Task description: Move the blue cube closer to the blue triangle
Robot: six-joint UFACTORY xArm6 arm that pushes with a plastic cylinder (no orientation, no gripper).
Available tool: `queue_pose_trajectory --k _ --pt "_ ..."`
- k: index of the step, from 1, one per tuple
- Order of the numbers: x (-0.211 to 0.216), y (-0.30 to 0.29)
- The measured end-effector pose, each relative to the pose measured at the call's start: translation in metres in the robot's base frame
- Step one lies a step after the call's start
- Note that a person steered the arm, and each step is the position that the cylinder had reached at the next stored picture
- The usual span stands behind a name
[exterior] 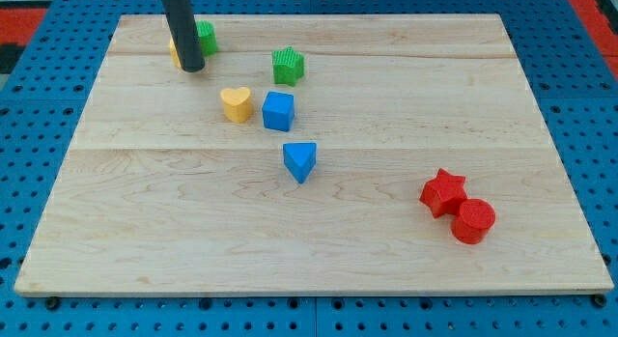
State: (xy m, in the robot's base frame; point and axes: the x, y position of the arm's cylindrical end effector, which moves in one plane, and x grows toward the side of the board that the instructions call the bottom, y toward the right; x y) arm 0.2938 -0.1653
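The blue cube [278, 111] sits on the wooden board [319, 240] left of centre, next to a yellow heart [236, 103] on its left. The blue triangle [300, 160] lies just below it and slightly to the right, with a small gap between them. My tip [191, 66] rests on the board near the view's top left, well to the upper left of the blue cube. It stands in front of a green block [206, 37] and a yellow block [175, 53], both partly hidden by the rod.
A green star [288, 65] lies just above the blue cube. A red star [444, 192] and a red cylinder [473, 221] touch each other at the lower right. A blue pegboard [579, 105] surrounds the board.
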Motion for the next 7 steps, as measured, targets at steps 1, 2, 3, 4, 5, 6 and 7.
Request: queue_pose_trajectory --k 1,2,3,4,5,6,7 --pt "-0.018 -0.021" --pt "-0.031 -0.017" --pt "-0.007 0.004" --pt "0.045 0.047" --pt "0.068 0.113" --pt "0.068 0.137" --pt "0.068 0.137"
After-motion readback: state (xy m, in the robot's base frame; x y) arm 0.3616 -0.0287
